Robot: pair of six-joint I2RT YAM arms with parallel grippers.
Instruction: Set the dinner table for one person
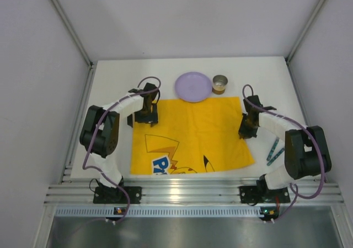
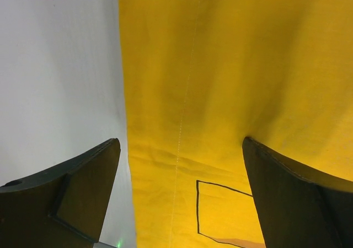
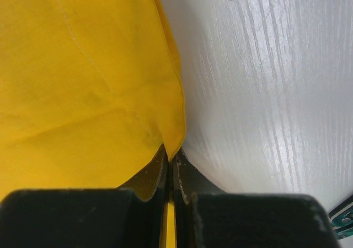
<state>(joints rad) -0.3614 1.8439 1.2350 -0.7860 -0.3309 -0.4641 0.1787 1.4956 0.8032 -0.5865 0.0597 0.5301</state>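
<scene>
A yellow cartoon-printed cloth mat (image 1: 190,135) lies spread on the white dinner table (image 1: 116,82). My left gripper (image 1: 146,116) hangs open over the mat's left edge. In the left wrist view its fingers (image 2: 181,143) straddle the border between the mat (image 2: 248,66) and the bare table (image 2: 55,66), with nothing between them. My right gripper (image 1: 246,131) is at the mat's right edge. In the right wrist view its jaws (image 3: 171,155) are shut on the mat's edge (image 3: 83,77), which pokes up between them beside the bare table (image 3: 265,93).
A lilac plate (image 1: 193,86) and a small metal cup (image 1: 219,84) stand just behind the mat. Teal-handled cutlery (image 1: 274,151) lies to the right of the mat, close to the right arm; its tip (image 3: 345,217) shows in the right wrist view. Enclosure walls stand on both sides.
</scene>
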